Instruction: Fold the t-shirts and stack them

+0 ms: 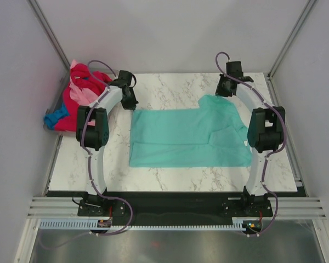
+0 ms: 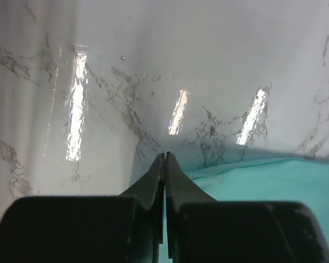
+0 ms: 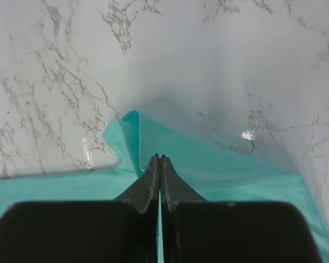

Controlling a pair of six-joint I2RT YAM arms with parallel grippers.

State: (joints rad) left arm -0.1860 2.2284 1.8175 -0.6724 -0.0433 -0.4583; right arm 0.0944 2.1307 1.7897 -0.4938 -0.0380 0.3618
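Top external view: a teal t-shirt [image 1: 186, 137] lies spread flat in the middle of the marble table [image 1: 170, 87], long side running left to right, with the right part doubled over itself so a second layer shows there. The left gripper [image 1: 132, 103] hangs at the shirt's far left corner and the right gripper [image 1: 223, 90] sits at the far edge of the folded right part. Off the table's far left corner a heap of other tees is bunched against the wall: a crimson red t-shirt [image 1: 71, 107], a light pink t-shirt [image 1: 85, 90] tangled on top of it, and a bright blue t-shirt [image 1: 57, 116] poking out at the near side.

From the left wrist, the two dark fingers [image 2: 153, 181] are pressed together, tips over bare marble right at the teal edge, which runs off to the lower right. From the right wrist, the fingers [image 3: 151, 181] are likewise pressed together above a small turned-over flap of teal cloth. No cloth shows between either pair, and I cannot tell whether any is nipped
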